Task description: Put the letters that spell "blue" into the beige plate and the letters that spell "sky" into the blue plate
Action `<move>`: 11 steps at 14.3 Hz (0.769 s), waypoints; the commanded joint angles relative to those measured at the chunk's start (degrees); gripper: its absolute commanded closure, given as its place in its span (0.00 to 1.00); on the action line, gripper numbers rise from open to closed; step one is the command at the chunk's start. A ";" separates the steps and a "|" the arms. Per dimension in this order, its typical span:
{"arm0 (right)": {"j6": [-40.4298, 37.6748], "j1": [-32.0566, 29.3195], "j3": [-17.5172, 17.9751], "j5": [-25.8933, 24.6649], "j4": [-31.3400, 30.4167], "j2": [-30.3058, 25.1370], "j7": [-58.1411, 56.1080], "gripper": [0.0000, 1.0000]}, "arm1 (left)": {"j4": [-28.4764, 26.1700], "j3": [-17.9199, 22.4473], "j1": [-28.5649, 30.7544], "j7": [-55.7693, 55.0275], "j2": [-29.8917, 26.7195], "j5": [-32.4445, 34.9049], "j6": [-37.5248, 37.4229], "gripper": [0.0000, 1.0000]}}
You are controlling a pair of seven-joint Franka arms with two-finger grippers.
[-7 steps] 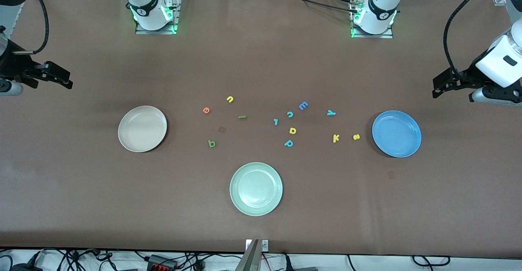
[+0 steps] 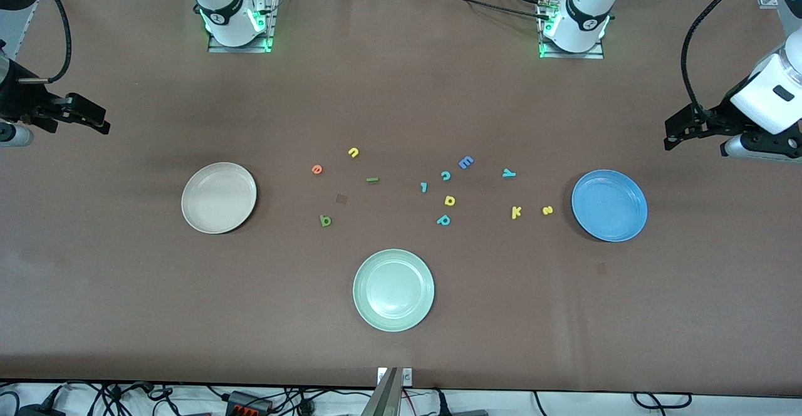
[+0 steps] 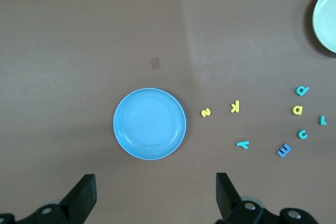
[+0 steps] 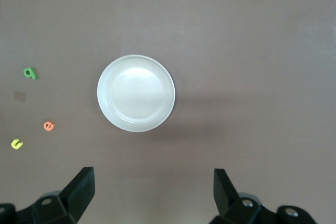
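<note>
Letters for "blue": all four loose on the table, none in a plate yet. green b (image 2: 325, 220) sits nearest the front camera of the four, orange e (image 2: 317, 169) and yellow u (image 2: 353, 152) farther up, and the skinny green l (image 2: 373, 180) lies flat between them and the middle cluster
Beige plate: beige plate (image 2: 218, 197) is toward the right arm's end of the table, nothing in it, well apart from the b and e
Letters for "sky": also all on the table. yellow s (image 2: 547, 210) is just beside the blue plate's rim but not touching, yellow k (image 2: 516, 212) next to it, teal y (image 2: 509, 173) a bit farther from the camera
Blue plate: blue plate (image 2: 609, 205) toward the left arm's end, bare inside
Left gripper: left gripper (image 3: 155, 195) hangs up in the air off the left arm's end, near the blue plate, fingers spread wide with nothing between them, just waiting
Right gripper: right gripper (image 4: 152, 192) same deal at the right arm's end of the table, near the beige plate, fingers wide apart and holding nothing
Extras: pale green plate (image 2: 393, 289) closest to the front camera, plus a middle bunch of blue E (image 2: 465, 163), teal c (image 2: 445, 175), teal p (image 2: 443, 220) and a yellow looped letter (image 2: 449, 200)
</note>
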 commanded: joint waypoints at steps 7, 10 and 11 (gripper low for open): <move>-4.52 -0.75 0.71 0.60 -0.36 -0.72 -1.25 0.00 | 1.32 -0.34 -0.59 0.25 3.60 -0.22 -5.78 0.00; -4.97 -0.84 0.71 0.51 -0.27 -0.81 -1.34 0.00 | 0.79 -1.65 -1.47 0.25 8.15 -0.14 -6.24 0.00; -4.79 -0.75 0.71 0.51 -0.27 -0.64 -1.34 0.00 | 0.88 -2.27 -1.65 -0.02 10.79 0.12 -5.71 0.00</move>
